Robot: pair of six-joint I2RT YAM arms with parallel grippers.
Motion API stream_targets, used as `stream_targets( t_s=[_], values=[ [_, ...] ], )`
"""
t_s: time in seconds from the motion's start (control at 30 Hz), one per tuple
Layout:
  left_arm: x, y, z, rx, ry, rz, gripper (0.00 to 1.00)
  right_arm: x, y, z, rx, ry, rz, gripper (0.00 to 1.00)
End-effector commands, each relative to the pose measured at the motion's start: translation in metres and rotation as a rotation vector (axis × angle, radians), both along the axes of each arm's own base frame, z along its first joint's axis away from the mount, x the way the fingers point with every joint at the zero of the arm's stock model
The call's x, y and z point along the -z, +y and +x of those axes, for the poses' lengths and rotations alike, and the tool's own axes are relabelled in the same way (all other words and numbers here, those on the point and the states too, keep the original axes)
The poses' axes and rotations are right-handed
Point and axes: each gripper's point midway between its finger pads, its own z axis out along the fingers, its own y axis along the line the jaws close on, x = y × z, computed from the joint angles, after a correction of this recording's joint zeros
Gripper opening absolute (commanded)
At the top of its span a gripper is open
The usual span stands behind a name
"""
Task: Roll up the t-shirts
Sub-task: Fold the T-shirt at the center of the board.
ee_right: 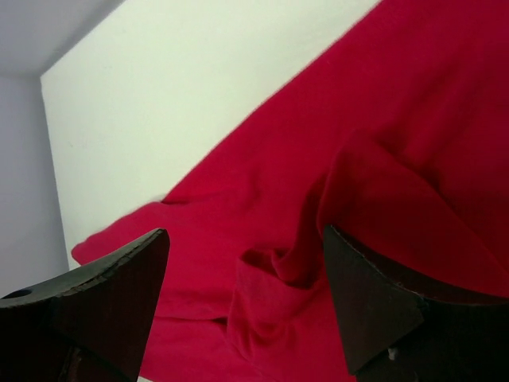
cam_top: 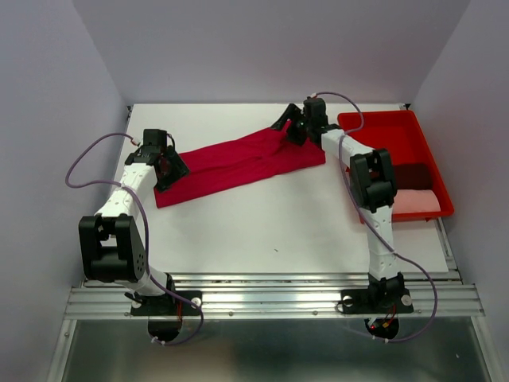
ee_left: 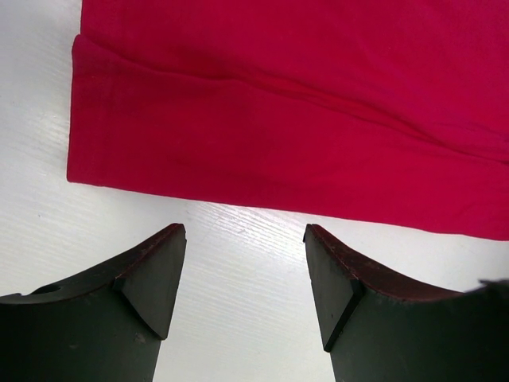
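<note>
Your left gripper (ee_left: 245, 239) hangs with its jaws wide apart over bare table (cam_top: 278, 231), just short of the edge of the crimson t-shirt (cam_top: 238, 163), holding nothing. That shirt lies as a long folded strip slanting across to your right gripper (ee_right: 245, 235), likewise wide open and empty above a bunched, wrinkled end near the red tray (cam_top: 382, 131). You will likely want that rumple smoothed flat first, or the roll may come out lopsided. Then take the left end squarely across its width, catch every layer together, and turn it over tightly, keeping the sides in line as you go.
</note>
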Motion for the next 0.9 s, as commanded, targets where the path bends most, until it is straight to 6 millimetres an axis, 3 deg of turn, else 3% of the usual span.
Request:
stream_targets(
  t_s=[0.0,0.17,0.3,0.43,0.6,0.7,0.73,0.87],
  values=[
    [-0.024,-0.001,0.007,0.012,-0.066,0.006,0.72,-0.032,-0.007,-0.011,0.004,-0.053,-0.033,0.83],
    [-0.022,-0.002,0.006,0.012,-0.064,-0.002,0.72,-0.018,-0.013,-0.022,0.019,-0.022,-0.053,0.85],
    [-0.021,-0.002,0.005,0.011,-0.060,0.002,0.72,-0.004,-0.004,-0.031,-0.018,0.004,-0.039,0.84],
    [-0.020,-0.002,0.006,0.011,-0.056,0.002,0.72,-0.004,0.008,-0.035,-0.041,-0.002,-0.035,0.85],
    [-0.020,-0.001,0.008,0.012,-0.055,0.004,0.72,0.000,0.038,-0.042,-0.106,0.000,-0.019,0.84],
    [-0.020,-0.001,0.007,0.012,-0.055,0.006,0.72,-0.009,0.055,-0.039,-0.133,-0.019,0.001,0.84],
    [-0.020,-0.001,0.007,0.012,-0.056,0.006,0.72,-0.002,0.057,-0.037,-0.136,-0.011,0.002,0.84],
    [-0.019,-0.002,0.007,0.014,-0.052,0.004,0.72,-0.028,0.077,-0.011,-0.146,-0.086,0.042,0.84]
  ],
)
